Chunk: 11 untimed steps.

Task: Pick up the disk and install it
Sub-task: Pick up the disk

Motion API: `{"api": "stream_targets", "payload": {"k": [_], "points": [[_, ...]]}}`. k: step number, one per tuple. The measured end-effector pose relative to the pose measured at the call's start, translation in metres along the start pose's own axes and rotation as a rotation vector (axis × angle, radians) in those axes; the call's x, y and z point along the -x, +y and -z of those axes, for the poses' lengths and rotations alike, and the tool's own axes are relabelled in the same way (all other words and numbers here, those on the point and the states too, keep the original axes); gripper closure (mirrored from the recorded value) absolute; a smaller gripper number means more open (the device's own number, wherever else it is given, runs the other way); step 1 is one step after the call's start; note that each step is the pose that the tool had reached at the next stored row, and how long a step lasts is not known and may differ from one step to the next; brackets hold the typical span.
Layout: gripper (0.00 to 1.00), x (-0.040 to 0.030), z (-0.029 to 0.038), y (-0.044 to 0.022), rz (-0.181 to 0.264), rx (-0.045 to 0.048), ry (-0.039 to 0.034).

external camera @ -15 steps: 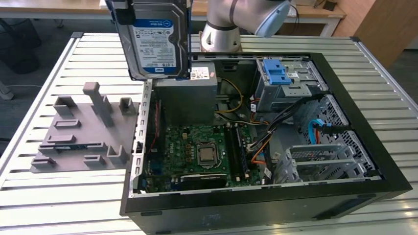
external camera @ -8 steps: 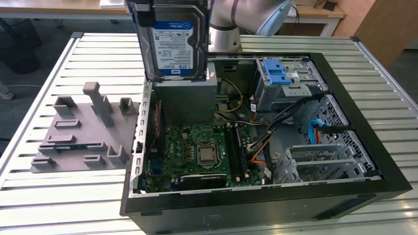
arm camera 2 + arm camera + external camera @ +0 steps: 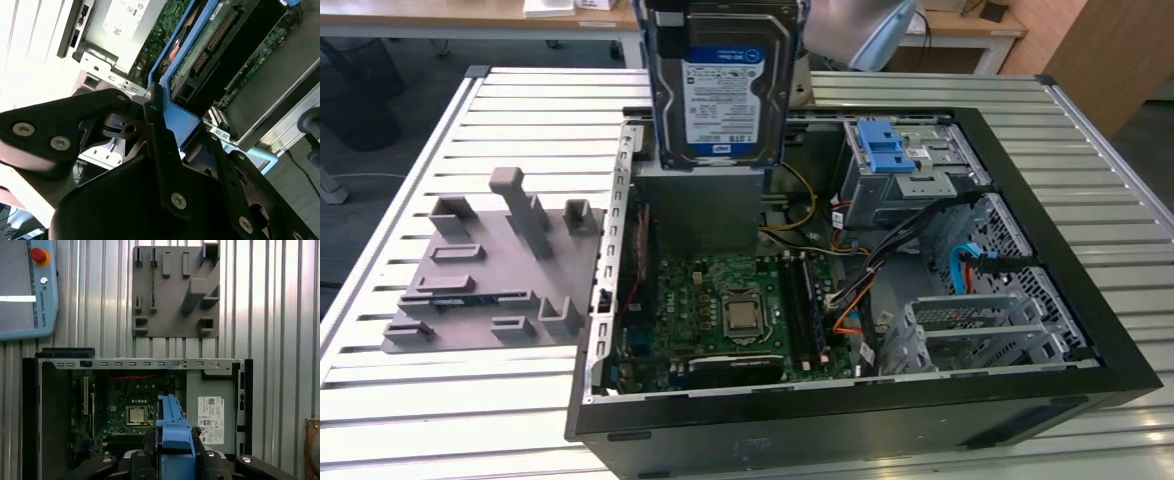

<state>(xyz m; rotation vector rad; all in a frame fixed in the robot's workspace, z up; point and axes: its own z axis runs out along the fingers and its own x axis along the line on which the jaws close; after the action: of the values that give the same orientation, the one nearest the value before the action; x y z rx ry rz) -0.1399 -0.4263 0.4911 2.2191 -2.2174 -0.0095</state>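
The disk (image 3: 720, 85), a silver hard drive with a white-and-blue label in a blue carrier, hangs upright above the far side of the open computer case (image 3: 854, 415). It is over the grey power supply box (image 3: 700, 210). In the second wrist view my gripper (image 3: 180, 125) is shut on the disk's blue carrier (image 3: 167, 60), with black fingers (image 3: 152, 107) on both sides and the drive's green circuit board (image 3: 210, 45) facing the camera. The first wrist view looks down the carrier's edge (image 3: 172, 427) into the case, with my gripper (image 3: 175, 457) clamped around it.
Inside the case lie the motherboard (image 3: 720, 310), loose cables (image 3: 947, 260) and a drive cage with a blue bracket (image 3: 887, 150) at the far right. A grey fixture plate (image 3: 487, 270) sits on the slatted metal table (image 3: 414, 400) at the exterior view's left. A teach pendant (image 3: 25, 285) lies at the first wrist view's upper left.
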Motion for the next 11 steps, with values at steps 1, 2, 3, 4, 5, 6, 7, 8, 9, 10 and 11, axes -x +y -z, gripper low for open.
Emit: {"api": "stream_targets", "payload": {"k": [1,2,3,4,5,6,7,8,9,10,11], "points": [[0.64,-0.0004,0.0,-0.0045,0.0,0.0,0.0],[0.64,-0.0009,-0.0001,-0.009,0.0,-0.0001,-0.0001],[0.64,-0.0014,-0.0001,-0.0135,0.0,-0.0001,-0.0001],[0.64,-0.002,-0.0001,-0.018,0.0,-0.0001,-0.0001],[0.64,-0.0026,-0.0001,-0.0224,0.0,-0.0001,-0.0001],[0.64,-0.0034,-0.0001,-0.027,0.0,-0.0001,-0.0001],[0.64,-0.0043,-0.0001,-0.0308,0.0,-0.0001,-0.0001],[0.64,-0.0055,-0.0001,-0.034,0.0,-0.0001,-0.0001],[0.64,-0.0068,-0.0001,-0.0369,0.0,0.0,0.0],[0.64,-0.0082,-0.0002,-0.0396,0.0,-0.0001,-0.0001],[0.64,-0.0097,-0.0002,-0.0423,0.0,-0.0001,-0.0001]]}}
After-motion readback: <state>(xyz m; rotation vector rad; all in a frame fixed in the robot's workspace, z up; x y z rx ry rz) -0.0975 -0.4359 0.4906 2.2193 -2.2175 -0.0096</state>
